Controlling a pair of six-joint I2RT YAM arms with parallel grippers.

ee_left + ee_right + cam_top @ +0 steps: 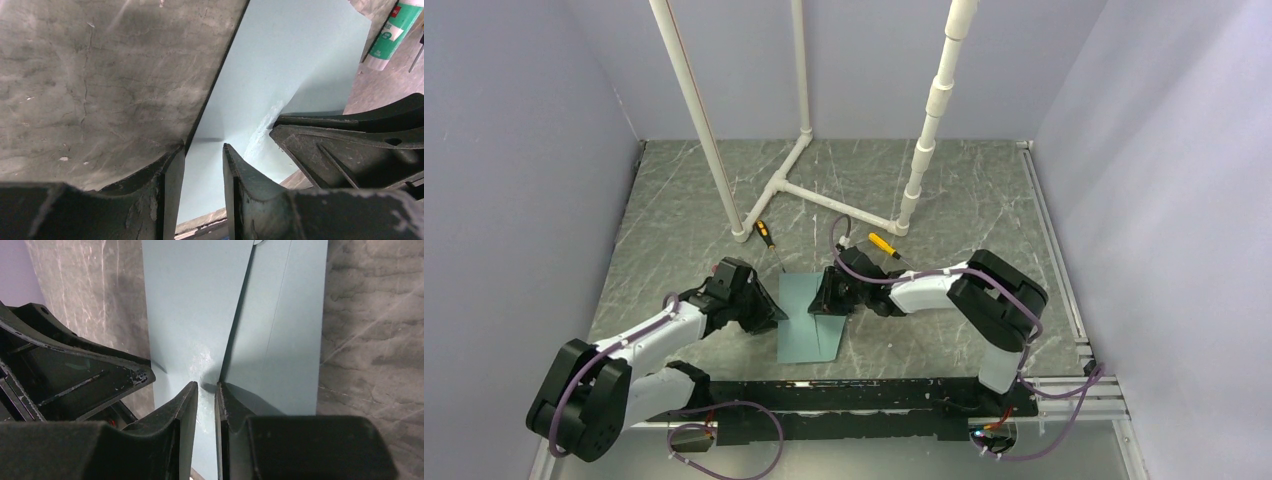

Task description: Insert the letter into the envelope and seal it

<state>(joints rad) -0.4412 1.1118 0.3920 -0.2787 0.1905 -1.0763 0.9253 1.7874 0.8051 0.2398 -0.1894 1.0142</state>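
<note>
The pale teal envelope [809, 330] lies flat on the marble table between both arms. Its flap [280, 330] lies open towards the right, with the pocket's edge at my right gripper's fingertips. A whitish smear marks the envelope [165, 300] beside that edge. My right gripper [207, 385] hovers right over the pocket's edge with a narrow gap between its jaws and nothing in it. My left gripper [202, 147] stands open over the left edge of the envelope [280, 60], and teal paper shows through the gap. The two grippers [774, 305] [824, 297] nearly face each other. The letter is out of view.
A white pipe frame [789, 185] stands at the back of the table. Two yellow-handled screwdrivers [765, 232] [882, 242] lie just behind the envelope. A green and white tube [395, 30] lies beyond the envelope's far corner. A black rail [874, 395] runs along the near edge.
</note>
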